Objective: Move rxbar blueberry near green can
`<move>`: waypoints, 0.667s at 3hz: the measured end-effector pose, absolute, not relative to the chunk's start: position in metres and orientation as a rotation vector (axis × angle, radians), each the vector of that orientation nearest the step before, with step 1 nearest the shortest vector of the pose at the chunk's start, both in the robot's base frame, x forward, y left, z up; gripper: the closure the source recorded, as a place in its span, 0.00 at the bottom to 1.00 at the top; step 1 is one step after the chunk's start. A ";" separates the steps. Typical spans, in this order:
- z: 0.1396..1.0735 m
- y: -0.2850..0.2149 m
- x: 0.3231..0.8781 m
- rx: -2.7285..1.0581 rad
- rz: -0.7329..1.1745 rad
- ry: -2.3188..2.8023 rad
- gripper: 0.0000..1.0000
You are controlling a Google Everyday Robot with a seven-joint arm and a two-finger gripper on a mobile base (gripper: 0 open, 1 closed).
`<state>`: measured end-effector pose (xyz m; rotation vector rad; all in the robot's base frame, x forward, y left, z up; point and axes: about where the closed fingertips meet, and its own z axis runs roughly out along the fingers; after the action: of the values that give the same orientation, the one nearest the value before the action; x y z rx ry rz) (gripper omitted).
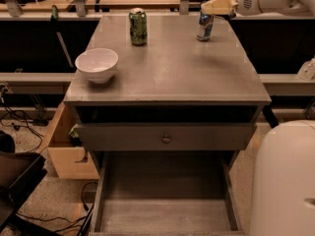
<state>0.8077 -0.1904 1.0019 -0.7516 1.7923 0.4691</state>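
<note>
Rxbar blueberry: its place cannot be told; the gripper (207, 7) hovers just above a blue-and-silver can (204, 27), whether spread or pressed together I cannot tell; the green can (138, 27) stands well apart from it.

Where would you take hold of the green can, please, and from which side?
Grip the green can around mid-body, coming from the side facing the blue can. It stands upright, so its round wall gives two opposite faces, and the table between the cans is bare. The gripper hangs above the blue can at the back right, so that approach looks shortest.
</note>
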 end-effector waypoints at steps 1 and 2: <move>0.999 -0.181 0.814 -0.760 0.457 1.802 1.00; 0.994 -0.150 0.829 -0.786 0.475 1.801 1.00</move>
<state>0.8292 -0.1501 0.9936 -0.7862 1.8009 0.4753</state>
